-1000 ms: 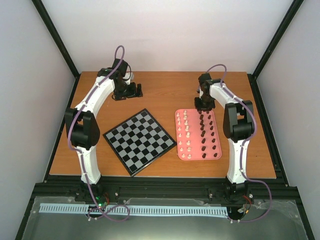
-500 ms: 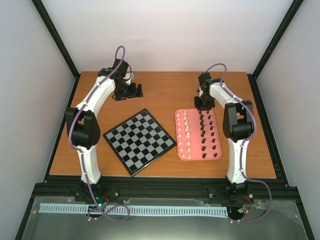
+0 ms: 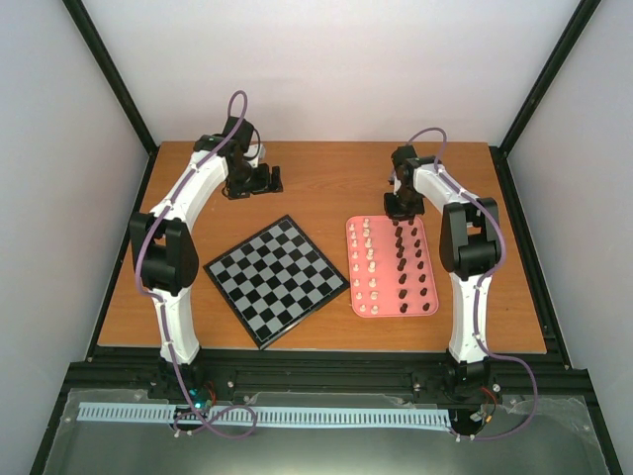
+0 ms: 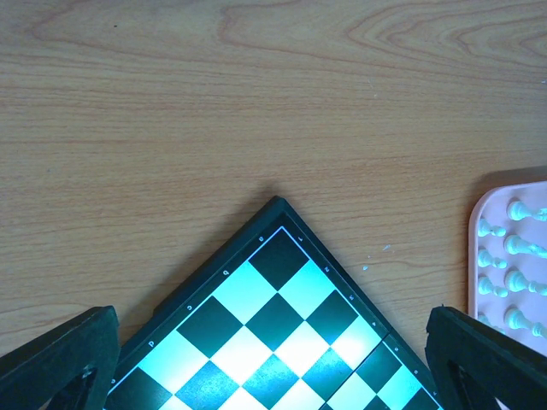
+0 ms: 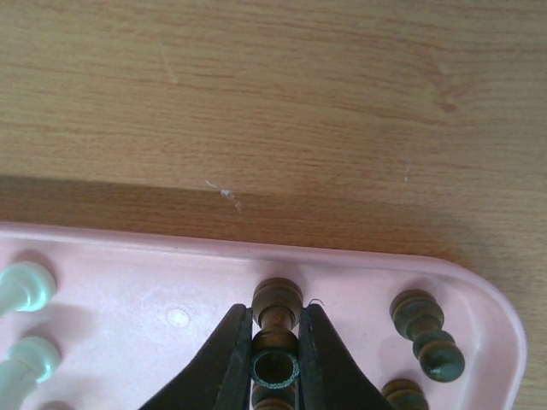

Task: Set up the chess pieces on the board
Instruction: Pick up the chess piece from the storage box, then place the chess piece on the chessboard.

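— Where is the dark brown wooden chess peg (image 5: 276, 299) found?
— At the far edge of the pink rounded plastic tray (image 5: 128, 256), clamped by the right gripper (image 5: 275, 320)
— And the left gripper (image 3: 259, 181)?
— Held wide apart, on the far side of the black-and-grey checkered board (image 3: 275, 279)
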